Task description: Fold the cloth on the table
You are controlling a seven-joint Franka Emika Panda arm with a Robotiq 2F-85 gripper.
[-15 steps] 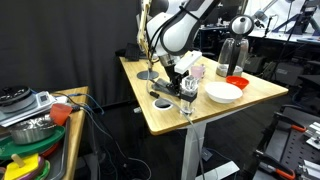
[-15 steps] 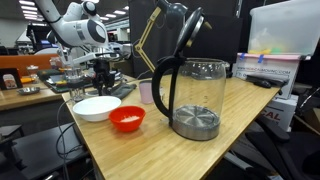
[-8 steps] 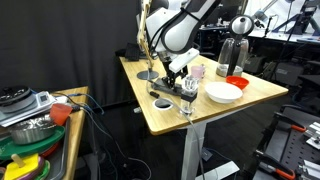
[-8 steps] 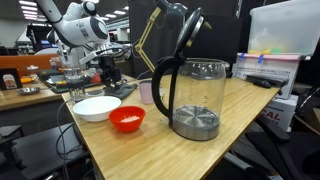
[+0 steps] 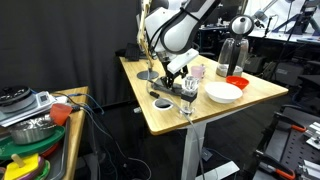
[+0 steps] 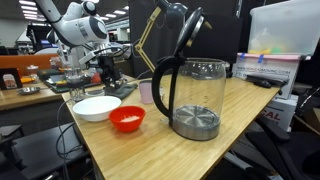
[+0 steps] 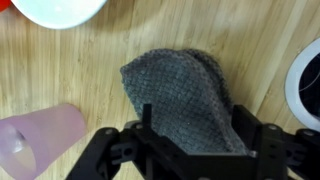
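Wrist view: cloth [image 7: 180, 95] lies flat on the counter [image 7: 60, 70], mid-frame. It is grey knit with a rounded outline. A second layer's edge shows along its upper right side, so it looks doubled over there. Its lower end is hidden behind the pincer body.

Pincer [image 7: 192, 128] enters from the bottom edge with the jaws spread wide, one on each side of the cloth's lower part. It is released, not clamped on anything. Can't tell whether the jaws touch the fabric.

Around the cloth in the same view:
- white bowl [image 7: 55, 10] is at top left, cropped and apart from the cloth
- pink cup [image 7: 35, 140] lies at lower left, near the cloth but not touching
- a round white-rimmed thing [image 7: 308, 80] is cut off at the right edge, just beside the cloth; can't tell what it is

Exterior views: the arm reaches down over the far part of the counter, with the pincer above the surface. The cloth itself can be made out there, under the pincer. The white bowl and a red bowl [image 6: 127, 119] sit side by side. A glass kettle [image 6: 190, 95] stands close to the camera, well apart from the pincer. A side bench [image 5: 75, 120] with pots stands apart from the counter.
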